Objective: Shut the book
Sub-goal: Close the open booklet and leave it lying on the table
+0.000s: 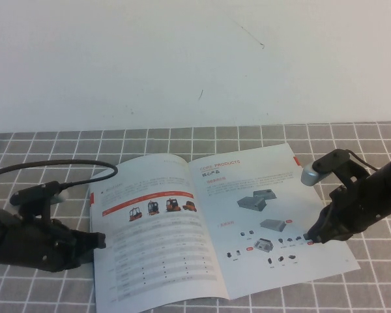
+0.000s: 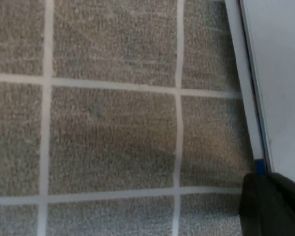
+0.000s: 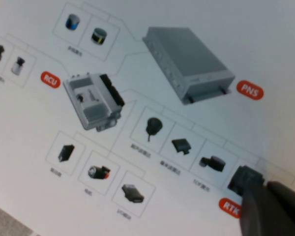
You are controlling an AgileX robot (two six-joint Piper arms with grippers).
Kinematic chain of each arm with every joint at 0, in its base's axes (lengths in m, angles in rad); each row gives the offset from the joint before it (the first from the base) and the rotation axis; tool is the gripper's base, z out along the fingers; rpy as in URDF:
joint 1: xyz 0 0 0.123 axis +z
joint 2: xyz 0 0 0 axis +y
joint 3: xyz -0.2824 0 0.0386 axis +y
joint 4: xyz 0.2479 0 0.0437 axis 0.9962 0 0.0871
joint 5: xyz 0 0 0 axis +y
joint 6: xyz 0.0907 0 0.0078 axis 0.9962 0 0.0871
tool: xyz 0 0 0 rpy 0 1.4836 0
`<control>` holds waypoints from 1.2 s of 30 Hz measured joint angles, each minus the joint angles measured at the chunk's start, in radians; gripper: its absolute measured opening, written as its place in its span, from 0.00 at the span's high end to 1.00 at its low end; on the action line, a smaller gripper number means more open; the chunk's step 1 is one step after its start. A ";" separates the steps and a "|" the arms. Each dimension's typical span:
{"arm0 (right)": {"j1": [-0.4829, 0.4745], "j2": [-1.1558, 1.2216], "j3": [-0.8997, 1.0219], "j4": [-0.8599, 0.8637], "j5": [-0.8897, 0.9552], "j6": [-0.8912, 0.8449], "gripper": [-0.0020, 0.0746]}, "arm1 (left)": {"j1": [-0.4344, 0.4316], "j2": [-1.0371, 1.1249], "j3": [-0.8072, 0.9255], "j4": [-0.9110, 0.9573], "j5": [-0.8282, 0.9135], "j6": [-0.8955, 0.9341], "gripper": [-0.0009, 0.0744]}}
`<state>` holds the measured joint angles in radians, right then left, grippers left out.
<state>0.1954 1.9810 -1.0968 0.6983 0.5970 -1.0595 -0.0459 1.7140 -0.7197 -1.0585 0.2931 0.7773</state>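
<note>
One white wall (image 1: 182, 59) fills the upper half of the high view. Below it, a grey cloth (image 1: 45, 150) with a white grid covers the whole lower half.

The book (image 1: 202, 222) lies open and flat on the cloth in the lower middle of the frame. Its left page carries a red band and a row of small vehicles, and its right page shows grey boxes and small parts.

The left arm (image 1: 26, 244) sits low in the lower left of the frame. The right arm (image 1: 371, 195) reaches in from the right edge.

The left gripper (image 1: 99, 241) is down at the cloth, right against the book's left edge. Whether it is spread or pressed together cannot be told. The right gripper (image 1: 311, 238) is on the lower right part of the right page, its tip beside a red label (image 3: 230, 206) reading RTK. Its state cannot be told either.

A black cable (image 1: 52, 168) arcs in from the left edge above the left arm. A small silver-tipped camera (image 1: 309, 175) sits atop the right arm.
</note>
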 joint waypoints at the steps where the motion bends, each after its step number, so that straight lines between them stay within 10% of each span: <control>1: 0.000 0.000 0.000 0.000 0.000 0.000 0.98 | 0.000 0.002 -0.002 -0.004 0.002 0.000 0.99; 23: 0.000 0.002 0.000 0.004 0.006 0.000 0.98 | -0.166 0.081 -0.258 -0.204 0.165 0.077 0.99; 36: 0.000 0.004 0.000 0.014 0.025 0.000 0.98 | -0.185 -0.004 -0.288 0.791 0.245 -0.635 0.99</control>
<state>0.1954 1.9848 -1.0968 0.7124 0.6219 -1.0595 -0.2308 1.7098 -1.0079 -0.2671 0.5386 0.1423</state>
